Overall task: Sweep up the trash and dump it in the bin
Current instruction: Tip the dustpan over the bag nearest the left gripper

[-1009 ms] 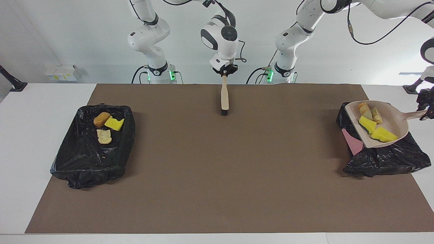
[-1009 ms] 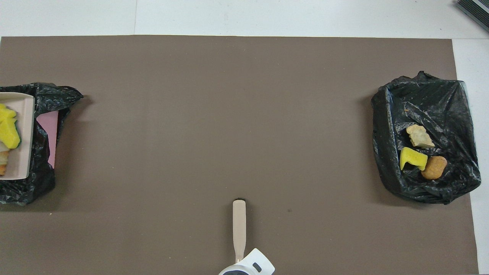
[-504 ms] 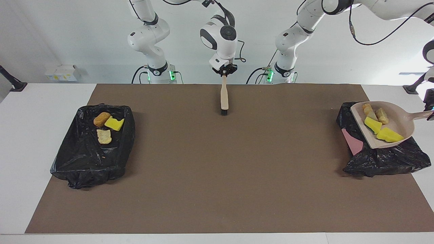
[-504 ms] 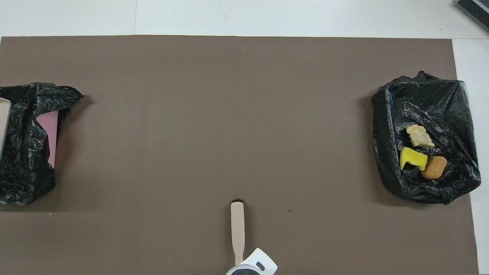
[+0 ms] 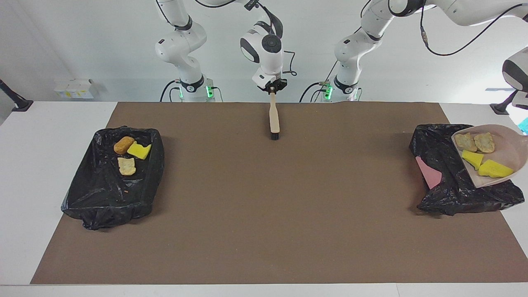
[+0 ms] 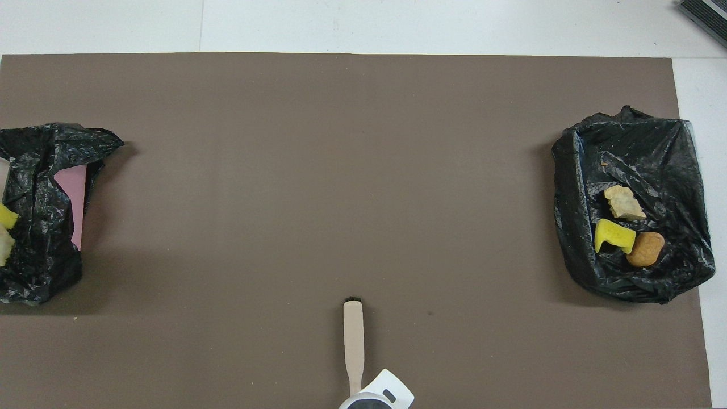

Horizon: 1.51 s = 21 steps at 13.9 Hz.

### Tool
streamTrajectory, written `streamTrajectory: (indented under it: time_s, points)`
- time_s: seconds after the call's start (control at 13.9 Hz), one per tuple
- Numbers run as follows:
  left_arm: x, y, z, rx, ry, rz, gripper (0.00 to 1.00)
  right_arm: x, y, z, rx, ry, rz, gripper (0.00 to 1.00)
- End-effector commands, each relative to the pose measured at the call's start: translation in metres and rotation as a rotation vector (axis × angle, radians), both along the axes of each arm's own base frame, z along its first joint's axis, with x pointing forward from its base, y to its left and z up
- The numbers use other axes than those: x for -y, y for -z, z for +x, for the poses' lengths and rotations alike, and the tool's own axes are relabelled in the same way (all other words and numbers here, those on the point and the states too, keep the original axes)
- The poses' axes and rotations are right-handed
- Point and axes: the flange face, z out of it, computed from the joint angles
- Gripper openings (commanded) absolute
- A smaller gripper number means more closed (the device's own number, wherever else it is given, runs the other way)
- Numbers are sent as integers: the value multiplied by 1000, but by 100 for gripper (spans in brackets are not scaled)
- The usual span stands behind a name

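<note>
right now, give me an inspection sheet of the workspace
surface: brown mat on a white table.
job's things: dustpan carrying four trash lumps, raised over the bin at the left arm's end; three lumps in the other bin; brush held nearly flat, bristles at the mat.
bin under the dustpan: pink side bare of the bag.
grippers: right gripper holds the brush; left gripper out of view.
cables: black cables along both arms.
surroundings: white wall, small white box.

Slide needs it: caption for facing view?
Beige plastic dustpan with four trash scraps hangs over black-lined bin; right gripper holds beige brush.
</note>
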Motion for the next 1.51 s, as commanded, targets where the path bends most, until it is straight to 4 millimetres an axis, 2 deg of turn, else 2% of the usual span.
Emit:
streamTrajectory:
  time_s: [0.0, 0.22, 0.43, 0.58, 0.72, 0.79, 1.01, 1.3, 1.44]
  points:
    - [19, -10, -18, -4, 12, 129, 0, 7, 3, 2, -8, 21, 19, 54]
    - [16, -19, -19, -23, 41, 213, 0, 5, -8, 15, 1, 41, 40, 54]
    - [22, -39, -25, -14, 42, 230, 0, 6, -23, 32, 17, 67, 66, 54]
    - [34, -53, -26, -41, 77, 242, 0, 10, -30, 43, 26, 81, 78, 54]
    - [49, -61, -25, -66, 72, 246, 0, 15, -46, 67, 49, 117, 100, 55]
    - [58, -63, -24, -66, 72, 244, 0, 21, -60, 85, 56, 143, 111, 57]
    - [60, -73, -26, -18, 11, 143, 0, 46, -99, 130, 87, 134, 90, 65]
    - [73, -75, -29, 10, -53, 19, 0, 77, -152, 168, 141, 117, 23, 71]
    - [78, -76, -35, 54, -115, -83, 0, 108, -183, 190, 181, 138, 46, 80]
